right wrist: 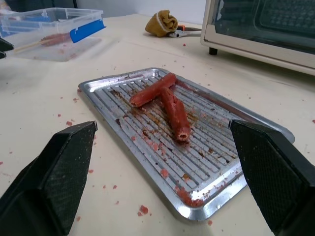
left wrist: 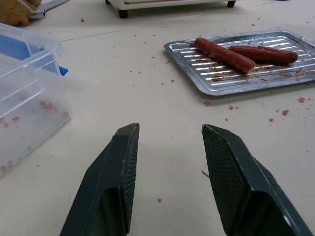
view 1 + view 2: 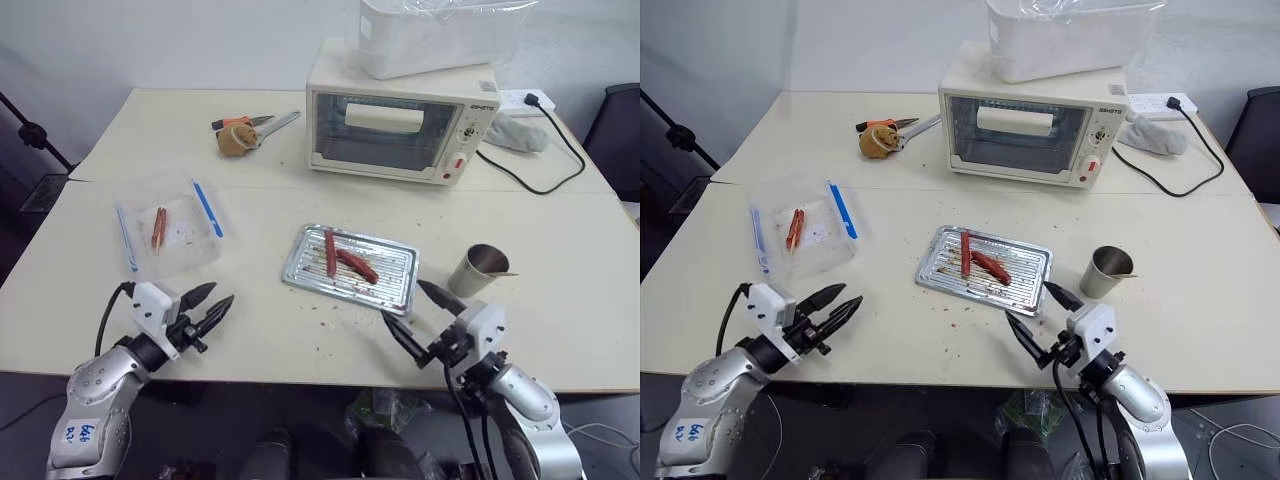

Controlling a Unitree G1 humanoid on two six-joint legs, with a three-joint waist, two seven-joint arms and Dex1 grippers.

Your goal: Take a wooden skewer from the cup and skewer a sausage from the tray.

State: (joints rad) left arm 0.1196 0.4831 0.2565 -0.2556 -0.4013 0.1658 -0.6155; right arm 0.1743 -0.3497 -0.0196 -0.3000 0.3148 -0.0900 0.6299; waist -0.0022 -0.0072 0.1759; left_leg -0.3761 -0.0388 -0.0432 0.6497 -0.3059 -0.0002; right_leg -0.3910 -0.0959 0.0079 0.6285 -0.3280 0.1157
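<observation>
Head view: cup (image 3: pixel 484 270) contents perhaps one skewer.

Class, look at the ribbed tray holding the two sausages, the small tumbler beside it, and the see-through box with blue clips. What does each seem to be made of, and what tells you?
Flat ribbed silvery tray: probably thin metal; bright reflections, pressed ridges.
Small shiny tumbler: likely steel; mirror-like grey sheen.
Clear box: apparently plastic; transparent walls, blue clips.
</observation>
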